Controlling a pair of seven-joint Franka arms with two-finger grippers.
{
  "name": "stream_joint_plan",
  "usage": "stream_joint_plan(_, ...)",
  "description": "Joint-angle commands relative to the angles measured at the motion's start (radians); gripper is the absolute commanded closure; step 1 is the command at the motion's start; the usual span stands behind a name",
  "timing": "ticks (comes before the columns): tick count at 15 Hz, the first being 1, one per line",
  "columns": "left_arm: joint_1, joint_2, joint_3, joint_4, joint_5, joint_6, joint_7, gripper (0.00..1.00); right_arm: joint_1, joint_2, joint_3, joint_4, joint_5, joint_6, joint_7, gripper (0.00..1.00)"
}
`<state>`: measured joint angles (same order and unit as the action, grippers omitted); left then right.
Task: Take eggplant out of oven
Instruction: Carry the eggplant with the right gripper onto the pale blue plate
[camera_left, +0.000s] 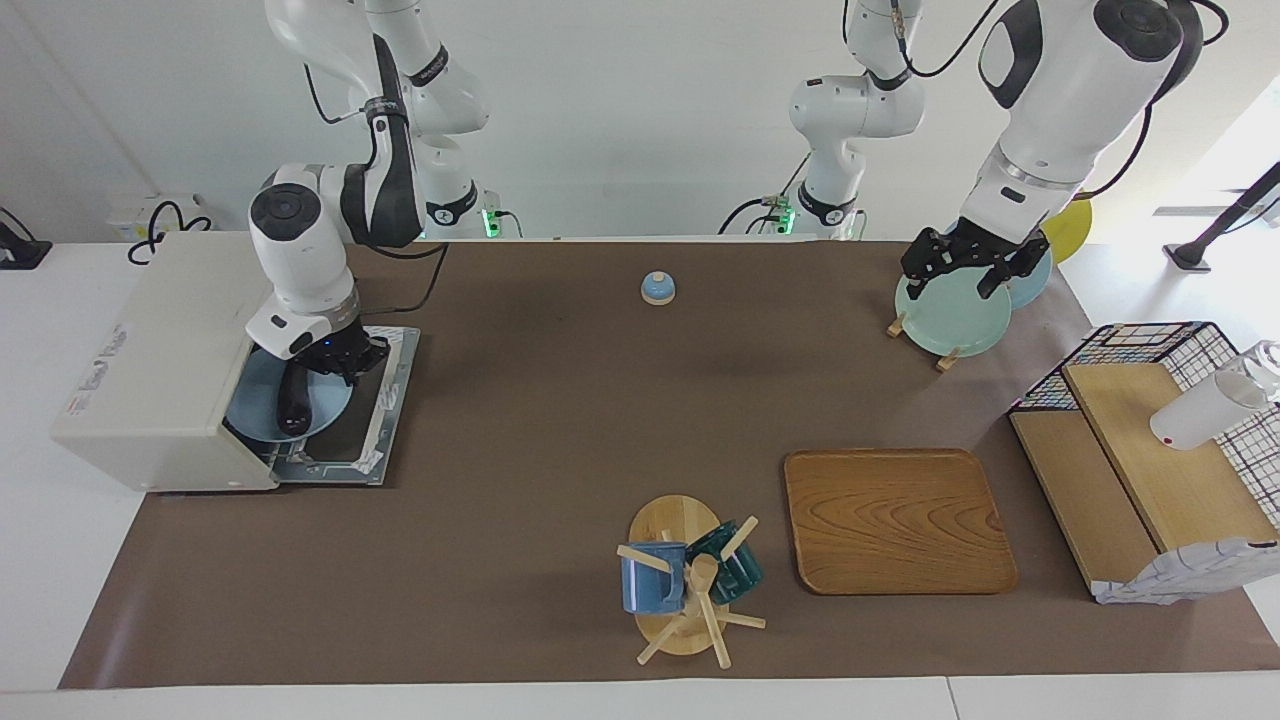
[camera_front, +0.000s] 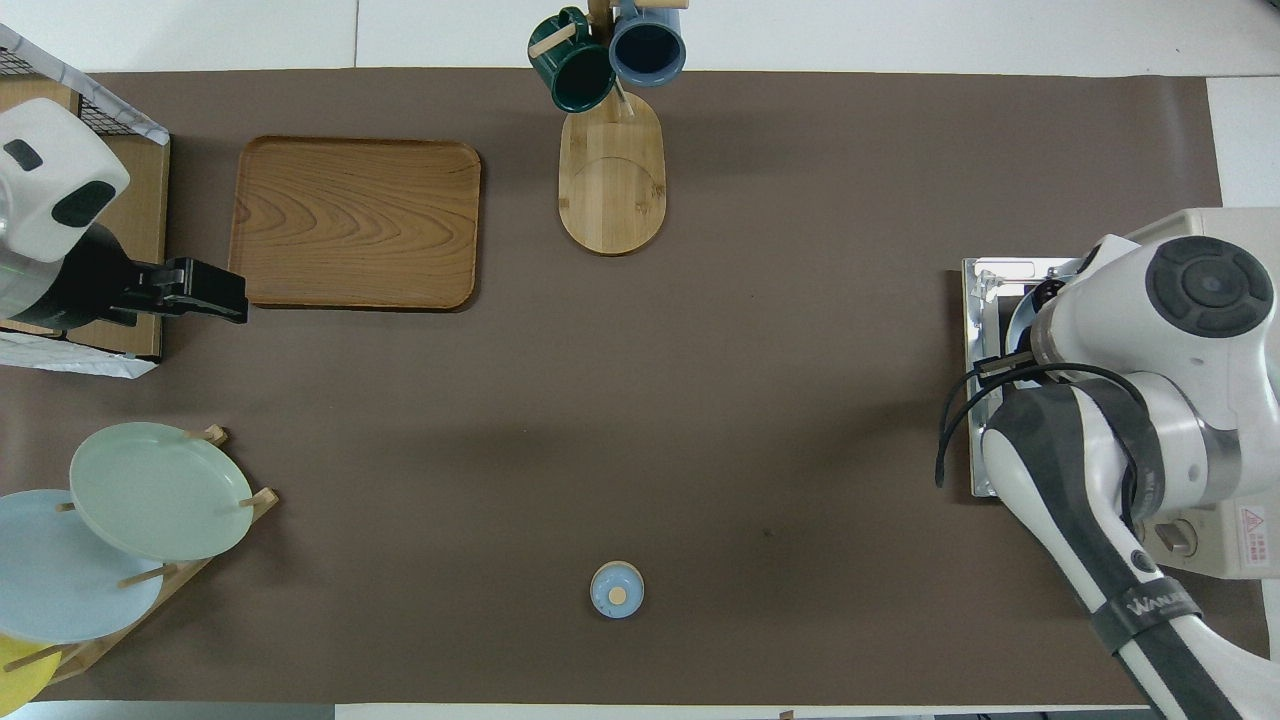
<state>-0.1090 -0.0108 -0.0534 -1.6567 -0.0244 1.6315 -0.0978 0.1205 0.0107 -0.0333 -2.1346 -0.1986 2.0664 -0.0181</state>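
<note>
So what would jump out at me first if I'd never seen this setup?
Probably the right gripper, shut on the rim of a blue plate holding the dark eggplant at the mouth of the cream oven, whose door lies dropped open at the right arm's end of the table. At the left arm's end, the open left gripper waits near the wooden tray.
</note>
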Motion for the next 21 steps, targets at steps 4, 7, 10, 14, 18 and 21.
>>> stream_joint_plan(4,0.003,-0.018,-0.003,-0.026,0.015,0.022,0.003,0.00,0.333,0.095,0.004,0.241,0.007,-0.175,0.416,1.00)
stream_joint_plan(7,0.006,-0.015,-0.002,-0.026,-0.009,0.034,0.006,0.00,0.447,0.178,0.013,0.353,0.054,-0.187,0.578,1.00)
stream_joint_plan(10,0.008,-0.006,-0.003,-0.031,-0.014,0.066,0.006,0.00,0.609,0.425,0.018,0.639,0.044,-0.293,0.835,1.00)
stream_joint_plan(14,0.009,0.026,-0.002,-0.034,-0.035,0.123,0.004,0.00,0.682,0.560,0.026,0.754,0.061,-0.178,1.001,1.00)
stream_joint_plan(18,0.009,0.055,-0.002,-0.034,-0.035,0.162,0.006,0.00,0.685,0.562,0.032,0.671,0.126,-0.039,1.027,0.97)
stream_joint_plan(21,0.006,0.065,-0.002,-0.032,-0.035,0.171,0.006,0.00,0.676,0.557,0.032,0.685,0.137,-0.052,1.024,0.64)
